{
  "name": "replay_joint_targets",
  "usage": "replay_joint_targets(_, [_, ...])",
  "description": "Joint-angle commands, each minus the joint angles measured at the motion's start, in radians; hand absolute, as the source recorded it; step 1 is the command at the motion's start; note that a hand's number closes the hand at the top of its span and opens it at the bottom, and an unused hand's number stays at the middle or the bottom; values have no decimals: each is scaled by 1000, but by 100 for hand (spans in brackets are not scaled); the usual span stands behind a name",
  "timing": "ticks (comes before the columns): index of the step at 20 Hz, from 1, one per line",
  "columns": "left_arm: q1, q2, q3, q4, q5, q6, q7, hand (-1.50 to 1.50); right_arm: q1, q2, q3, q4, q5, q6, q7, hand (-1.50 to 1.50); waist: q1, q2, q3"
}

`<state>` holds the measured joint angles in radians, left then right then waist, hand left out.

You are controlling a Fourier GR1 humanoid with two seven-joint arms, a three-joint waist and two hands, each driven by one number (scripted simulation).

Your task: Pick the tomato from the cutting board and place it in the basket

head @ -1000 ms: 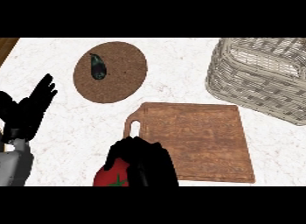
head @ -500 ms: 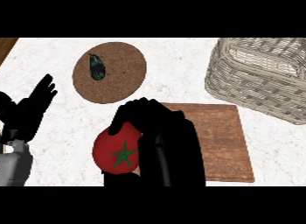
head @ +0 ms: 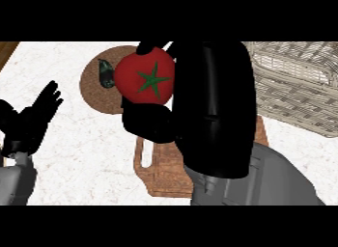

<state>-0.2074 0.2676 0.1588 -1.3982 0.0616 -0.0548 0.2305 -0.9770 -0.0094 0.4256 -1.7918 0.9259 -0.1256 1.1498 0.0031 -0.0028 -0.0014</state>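
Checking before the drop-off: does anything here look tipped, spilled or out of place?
Nothing stands out. The tomato is held in the right hand, the basket stands upright, the cutting board lies flat, and the left hand rests open at the left.

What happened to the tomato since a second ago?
The right hand, curled round the tomato, lifted it high above the cutting board, nearer the view. The left hand stayed open at the left; the board and the basket stayed put.
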Motion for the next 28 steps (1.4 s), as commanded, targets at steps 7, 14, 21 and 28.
replay_joint_targets(7, [-18, 22, 21, 18, 10, -19, 0, 0, -97, -144, -255, 194, 18, 152, -12, 150, -3, 2, 1])
replay_joint_targets(14, [-52, 30, 34, 39, 15, -23, 25, 0, -8, -231, -377, 262, -25, 128, -169, 150, -1, 4, 1])
replay_joint_targets(21, [-12, -3, 3, -28, -14, 1, 47, 0, 179, -292, -443, 270, -61, 34, -381, 150, -3, 3, 2])
replay_joint_targets(28, [55, -27, -1, -68, -13, -13, 12, 0, 168, -290, -539, 402, -126, -38, -500, 150, 3, 3, 1])
